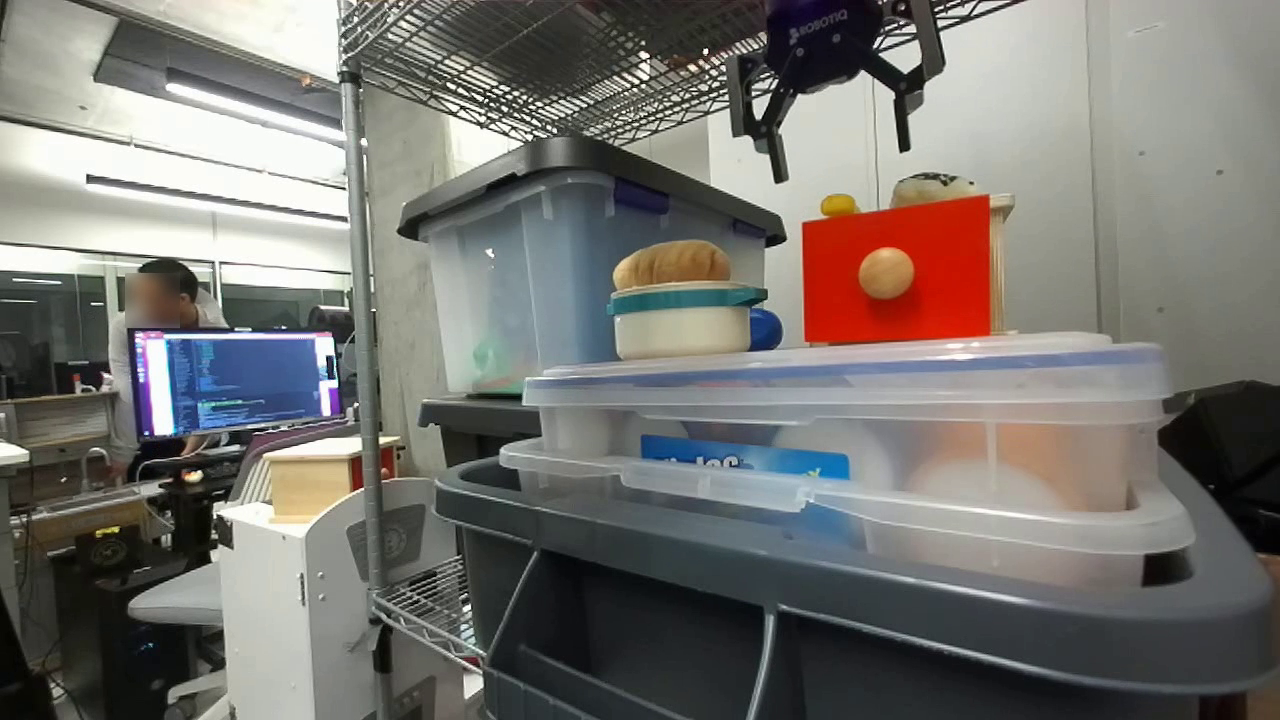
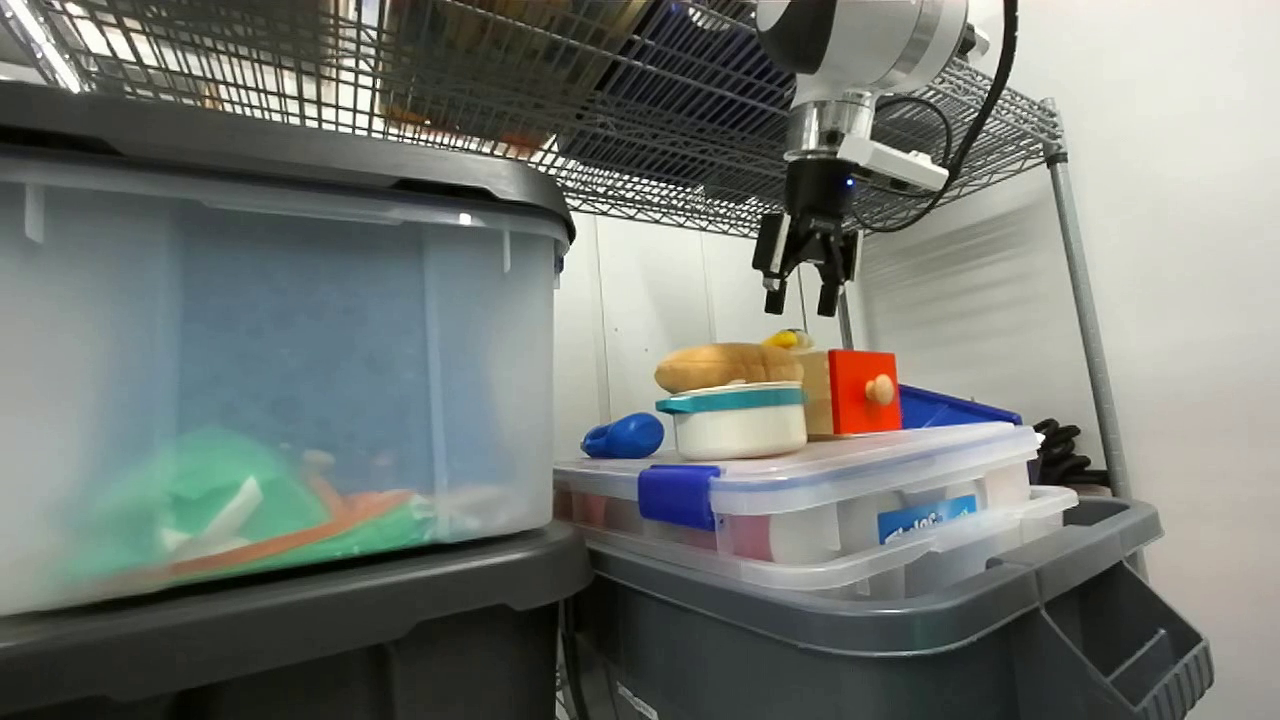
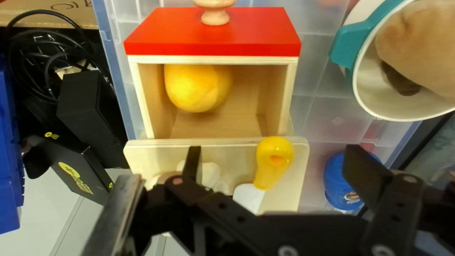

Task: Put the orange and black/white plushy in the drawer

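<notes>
The drawer (image 3: 249,32) has a red front and a pale wooden knob. It is pulled open from its wooden box in the wrist view. It also shows in both exterior views (image 1: 830,300) (image 2: 848,400). A round yellow-orange fruit (image 3: 197,87) lies inside it at the left; no black or white marks show on it. Both exterior views hide it. A pale item with black marks (image 1: 935,187) sits on the box top; the left finger partly hides pale shapes there in the wrist view. My gripper (image 3: 275,160) is open and empty above the box top (image 1: 840,155) (image 2: 801,300).
A small glossy yellow toy (image 3: 273,160) lies on the box top. A white pot (image 1: 683,330) with a teal rim holds a tan bun (image 1: 672,266). A blue object (image 3: 341,185) lies close by. Clear bins (image 2: 480,380) and a wire shelf overhead (image 2: 640,110) surround the area.
</notes>
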`<state>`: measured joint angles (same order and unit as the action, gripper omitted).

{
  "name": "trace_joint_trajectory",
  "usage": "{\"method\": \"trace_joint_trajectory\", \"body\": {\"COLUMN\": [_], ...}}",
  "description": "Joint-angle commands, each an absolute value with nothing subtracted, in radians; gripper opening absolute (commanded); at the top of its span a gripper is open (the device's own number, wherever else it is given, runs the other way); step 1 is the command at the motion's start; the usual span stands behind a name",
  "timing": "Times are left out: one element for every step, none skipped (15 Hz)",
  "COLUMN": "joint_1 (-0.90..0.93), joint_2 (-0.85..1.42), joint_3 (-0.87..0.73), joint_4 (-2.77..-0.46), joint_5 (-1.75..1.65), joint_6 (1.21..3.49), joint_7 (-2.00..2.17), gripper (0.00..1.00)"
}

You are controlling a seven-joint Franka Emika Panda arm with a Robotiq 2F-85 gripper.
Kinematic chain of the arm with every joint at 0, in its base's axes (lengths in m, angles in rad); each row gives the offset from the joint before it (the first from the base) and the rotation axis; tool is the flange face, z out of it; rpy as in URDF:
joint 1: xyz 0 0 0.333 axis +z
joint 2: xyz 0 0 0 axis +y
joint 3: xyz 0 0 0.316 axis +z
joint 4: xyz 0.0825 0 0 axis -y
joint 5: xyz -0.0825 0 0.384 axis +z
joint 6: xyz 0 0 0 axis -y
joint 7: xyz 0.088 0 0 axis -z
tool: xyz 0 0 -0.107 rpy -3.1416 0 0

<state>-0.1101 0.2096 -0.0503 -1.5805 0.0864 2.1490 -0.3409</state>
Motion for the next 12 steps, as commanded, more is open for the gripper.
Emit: {"method": "trace_joint_trajectory", "body": {"joint_1": [-0.117,-0.118,-0.119,-0.121,-0.123,-0.125,-0.126,-0.130,-0.133,-0.136,-0.139,-0.142], "joint_2": [0.235,0.242,0.251,0.262,0.272,0.284,0.291,0.302,0.309,0.315,0.323,0.331], "joint_3": [-0.048,-0.048,-0.049,-0.049,-0.050,-0.051,-0.052,-0.053,-0.054,-0.055,-0.056,-0.057], "joint_4": [-1.526,-1.518,-1.506,-1.489,-1.475,-1.464,-1.458,-1.446,-1.440,-1.434,-1.426,-1.419], "joint_5": [0.092,0.089,0.088,0.091,0.090,0.088,0.086,0.084,0.084,0.085,0.084,0.083], "joint_6": [2.138,2.142,2.147,2.144,2.146,2.151,2.158,2.161,2.163,2.164,2.166,2.167], "joint_7": [-0.332,-0.330,-0.328,-0.327,-0.324,-0.321,-0.318,-0.315,-0.312,-0.310,-0.307,-0.302], "gripper": [1.00,1.00,1.00,1.00,1.00,1.00,1.00,1.00,1.00,1.00,1.00,1.00]}}
